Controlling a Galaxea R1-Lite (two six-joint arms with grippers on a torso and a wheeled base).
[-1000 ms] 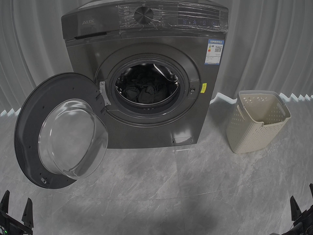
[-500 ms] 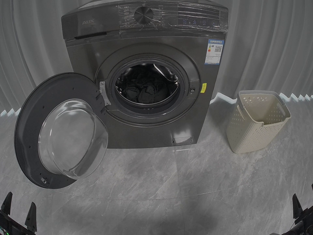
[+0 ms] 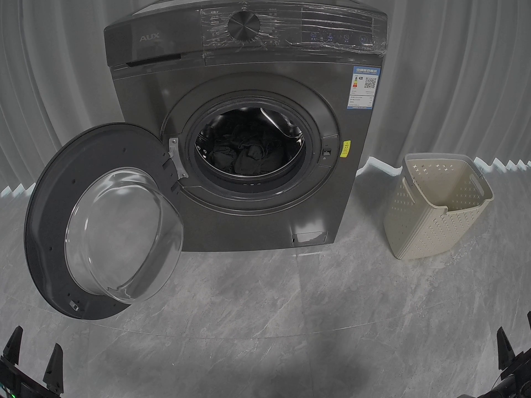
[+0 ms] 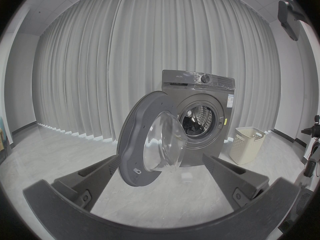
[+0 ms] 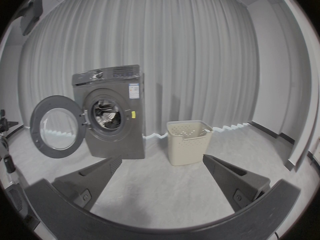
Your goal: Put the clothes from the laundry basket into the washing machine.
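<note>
Washing machine point(image 3: 332, 205): brand logo point(image 3: 149, 38) top-left of front, energy label point(image 3: 363, 87) with QR code top-right, yellow sticker point(image 3: 345, 148) below it. Fine print illegible.

One washing machine point(image 3: 249, 225), centre of the frame. One round door point(image 3: 55, 216) with a clear bowl window, lower left of the machine. One control dial point(image 3: 243, 26), top centre. Two stickers on the front panel: one blue-and-white label point(image 3: 363, 87), upper right, and one small yellow tag point(image 3: 345, 148) below it. One beige laundry basket point(image 3: 426, 228), right of centre. Dark clothes point(image 3: 246, 153) heaped in the drum, too tangled to count. Two grippers: left gripper point(image 3: 36, 338), lower left corner; right gripper point(image 3: 515, 323), lower right corner.
</note>
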